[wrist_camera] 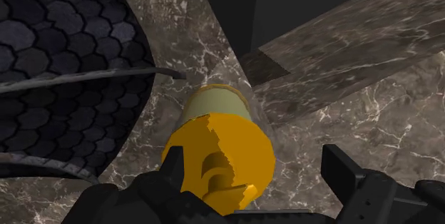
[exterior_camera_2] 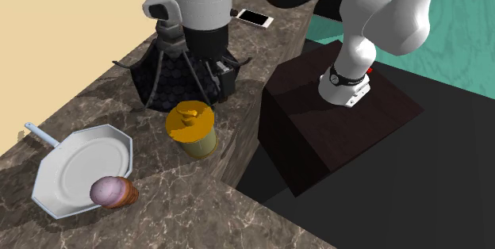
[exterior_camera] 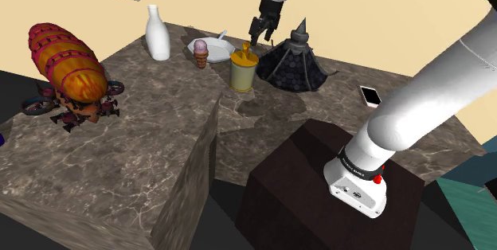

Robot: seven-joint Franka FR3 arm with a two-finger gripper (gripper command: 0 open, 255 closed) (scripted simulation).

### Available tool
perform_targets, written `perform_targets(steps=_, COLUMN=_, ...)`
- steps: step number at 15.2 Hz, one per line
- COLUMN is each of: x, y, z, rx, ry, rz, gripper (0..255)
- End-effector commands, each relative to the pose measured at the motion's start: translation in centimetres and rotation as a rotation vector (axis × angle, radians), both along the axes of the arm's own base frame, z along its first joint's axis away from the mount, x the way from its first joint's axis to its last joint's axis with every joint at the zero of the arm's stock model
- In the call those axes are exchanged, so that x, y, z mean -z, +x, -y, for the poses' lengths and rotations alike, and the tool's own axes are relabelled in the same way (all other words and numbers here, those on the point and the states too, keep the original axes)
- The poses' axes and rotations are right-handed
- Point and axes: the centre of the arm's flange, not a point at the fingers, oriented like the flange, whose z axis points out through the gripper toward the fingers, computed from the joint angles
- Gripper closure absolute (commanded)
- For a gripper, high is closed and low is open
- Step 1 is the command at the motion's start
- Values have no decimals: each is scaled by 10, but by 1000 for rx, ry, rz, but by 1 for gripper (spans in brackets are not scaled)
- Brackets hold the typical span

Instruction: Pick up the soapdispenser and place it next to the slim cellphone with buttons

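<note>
The soap dispenser is a pale olive cylinder with a yellow pump cap, standing upright on the marble counter. My black gripper hangs open just above it, a little toward the dark scaly cone. In the wrist view the yellow cap of the dispenser lies beneath the gripper, close to one finger and clear of the other. Nothing is held. The slim white cellphone lies flat on the counter beyond the cone, also seen in the second exterior view.
A dark scaly cone-shaped object stands right beside the dispenser. A white plate with an ice-cream cone next to it, a white bottle and a red-orange striped toy sit further along. The dark stand adjoins the counter.
</note>
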Motion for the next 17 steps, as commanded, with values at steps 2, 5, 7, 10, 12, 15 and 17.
perform_targets(steps=2, x=18, y=33, z=1, rx=6, ry=-9, rz=20, gripper=0)
perform_targets(steps=5, x=29, y=56, z=5, rx=10, ry=-15, rz=33, gripper=0)
perform_targets(steps=7, x=39, y=58, z=4, rx=10, ry=-15, rz=33, gripper=0)
perform_targets(steps=10, x=55, y=60, z=4, rx=10, ry=-15, rz=33, gripper=0)
perform_targets(steps=12, x=69, y=61, z=4, rx=10, ry=-15, rz=33, gripper=0)
perform_targets(steps=15, x=69, y=61, z=4, rx=10, ry=-15, rz=33, gripper=0)
perform_targets(steps=17, x=69, y=61, z=4, rx=10, ry=-15, rz=33, gripper=0)
